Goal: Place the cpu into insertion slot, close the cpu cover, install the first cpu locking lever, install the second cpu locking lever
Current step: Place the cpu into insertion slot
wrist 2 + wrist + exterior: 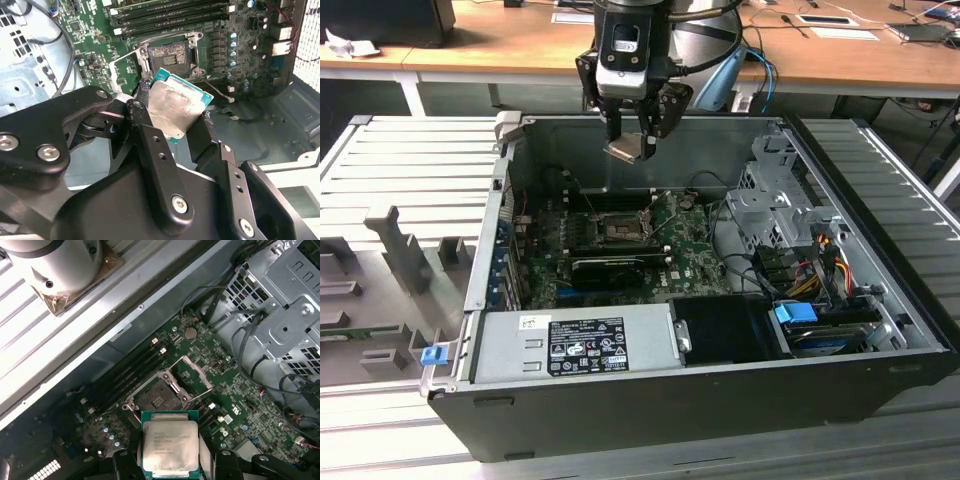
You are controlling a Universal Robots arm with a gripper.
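Note:
My gripper (635,135) hangs above the open computer case, shut on the cpu (626,150), a flat square chip with a silver-grey top and green edge. In both wrist views the cpu (175,107) (170,442) sits between the black fingers (150,145), well above the board. The insertion slot (620,225) (170,54) (156,397) lies below on the green circuit board, its dark socket bare. The cpu cover (194,371) (124,65) stands swung open at one side of the slot. A thin wire lever (220,95) sticks out beside the socket.
A long black finned card (615,268) lies just in front of the slot. Memory sticks (127,375) run along its far side. A grey power supply (575,345) takes up the case front, and a metal drive cage (770,200) with cables is at the exterior view's right.

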